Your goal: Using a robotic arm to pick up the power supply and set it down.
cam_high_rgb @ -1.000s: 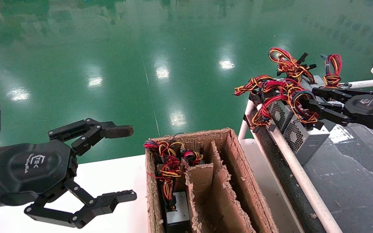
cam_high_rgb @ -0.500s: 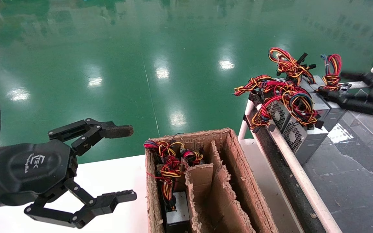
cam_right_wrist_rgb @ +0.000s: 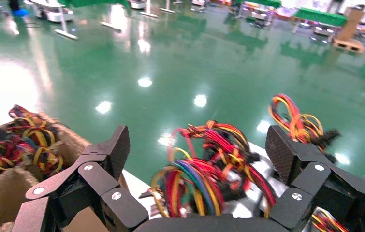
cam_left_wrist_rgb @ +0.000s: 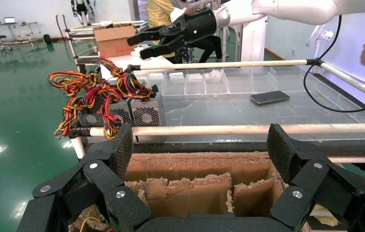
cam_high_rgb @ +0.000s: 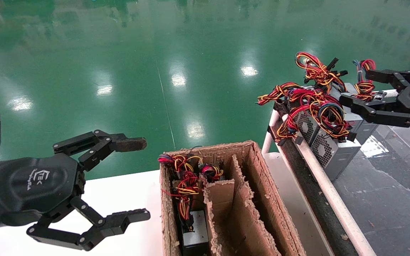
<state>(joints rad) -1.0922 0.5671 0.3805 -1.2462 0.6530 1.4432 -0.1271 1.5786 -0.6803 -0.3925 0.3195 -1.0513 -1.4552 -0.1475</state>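
Right hand: the right hand (cam_high_rgb: 363, 91) hangs above the far end of the row of grey units on the tabletop (cam_high_rgb: 386, 199), fingers spread wide and holding nothing; in its own wrist view the two pads (cam_right_wrist_rgb: 115, 151) frame the wire bundles with open space between them.
Why there: judged from the task, it looks lined up to straddle a unit's body, not the loose wires.
Power supply: the power supply (cam_high_rgb: 333, 151) sits at the near end of the row, vent face toward the white rail (cam_high_rgb: 327, 190), its looped red, yellow, orange and blue wire bundle (cam_high_rgb: 327, 115) piled on top; nothing grips it.
Neighbours: the other units (cam_high_rgb: 359, 122) stand touching side by side behind it, so their wires tangle close together; a grasp low on the casing seems safer than one on cable.
Cardboard box: the divided cardboard box (cam_high_rgb: 258, 170) stands just beside the rail; it already holds more than one packed unit (cam_high_rgb: 194, 231) with wires up, the other slots are open, which is likely where units belong.
Left hand: the left hand (cam_high_rgb: 119, 181) is parked high over the white surface beside the box, wide open and empty.
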